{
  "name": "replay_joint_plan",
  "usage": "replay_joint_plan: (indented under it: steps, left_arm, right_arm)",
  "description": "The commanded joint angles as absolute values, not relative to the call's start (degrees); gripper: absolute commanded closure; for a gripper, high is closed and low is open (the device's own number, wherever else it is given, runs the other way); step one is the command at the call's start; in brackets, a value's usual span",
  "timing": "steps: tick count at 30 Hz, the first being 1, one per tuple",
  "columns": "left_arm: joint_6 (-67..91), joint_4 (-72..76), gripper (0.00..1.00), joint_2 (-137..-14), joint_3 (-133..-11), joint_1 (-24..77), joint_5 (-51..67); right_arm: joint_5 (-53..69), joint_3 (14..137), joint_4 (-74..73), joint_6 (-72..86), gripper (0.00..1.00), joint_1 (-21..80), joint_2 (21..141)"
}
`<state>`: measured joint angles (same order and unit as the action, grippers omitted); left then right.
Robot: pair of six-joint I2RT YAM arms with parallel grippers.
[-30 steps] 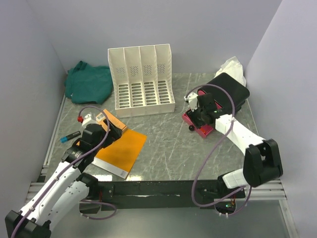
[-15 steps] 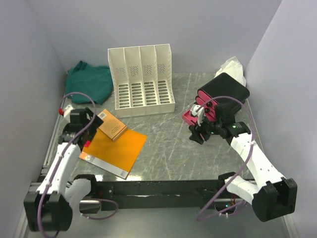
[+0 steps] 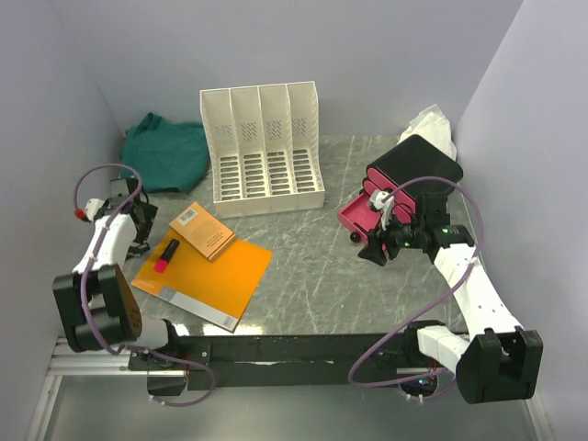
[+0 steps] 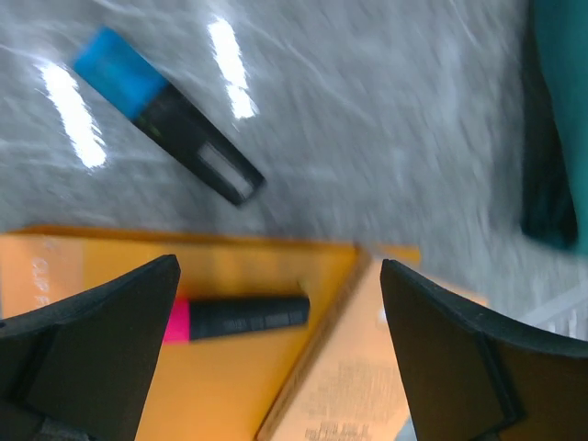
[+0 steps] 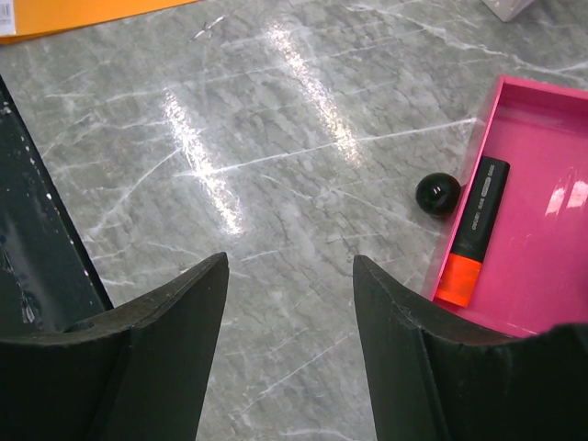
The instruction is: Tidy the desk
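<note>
The desk [image 3: 312, 266], a flat dark grey-green tabletop of stone look with thin white veins, lies between pale lavender walls and under both arms. The left gripper [image 4: 277, 266] hangs over the left side of the desk with its two black fingers spread wide and nothing between them. Below it a black marker with a pink cap [image 4: 243, 317] lies on a flat orange folder [image 3: 207, 276], and a brown cardboard booklet [image 3: 207, 230] lies on the far corner of that folder. A black marker with a blue cap [image 4: 170, 115] lies on the bare stone just beside the folder. The right gripper [image 5: 289, 266] also stands apart and holds nothing, above bare stone near a pink open drawer [image 5: 551, 248]. In this drawer lies a black marker with an orange cap [image 5: 470, 243], and a small round black knob [image 5: 437, 193] sits at its front. A white slotted file rack [image 3: 262, 152] stands at the back, with a crumpled green cloth [image 3: 165, 152] to its left.
</note>
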<state>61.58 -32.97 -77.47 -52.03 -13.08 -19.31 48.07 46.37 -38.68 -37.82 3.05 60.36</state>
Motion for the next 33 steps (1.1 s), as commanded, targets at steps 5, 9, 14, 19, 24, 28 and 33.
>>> replay_joint_plan:
  steps: [5, 9, 14, 19, 24, 28, 33]
  left_arm:
    - [70.04, -38.14, 0.09, -86.83, -59.23, -19.25, -22.67]
    - [71.10, -37.62, 0.12, -90.34, -59.59, -20.47, -22.06]
    - [70.76, -36.56, 0.16, -95.44, -61.87, -22.15, -21.09]
    - [70.05, -35.42, 0.20, -99.58, -62.84, -22.41, -21.98]
    - [69.96, -34.81, 0.31, -103.09, -62.93, -22.33, -20.66]
    - [69.52, -34.72, 0.47, -104.33, -62.06, -22.32, -20.13]
    - [68.12, -32.87, 0.79, -100.82, -58.98, -22.32, -18.73]
  right_arm:
    - [50.62, 45.35, -39.55, -40.17, 0.35, 1.23, 61.70]
    - [50.54, 45.18, -39.46, -40.25, 0.35, 0.35, 62.40]
    - [51.24, 45.00, -39.64, -40.34, 0.35, 0.26, 62.93]
    - [51.33, 45.18, -39.99, -40.52, 0.35, -1.14, 63.63]
    - [51.59, 45.18, -39.99, -40.60, 0.35, -1.32, 63.72]
    - [52.12, 45.35, -40.08, -40.61, 0.35, -1.49, 63.02]
    - [53.26, 45.44, -40.52, -40.87, 0.35, -1.93, 61.70]
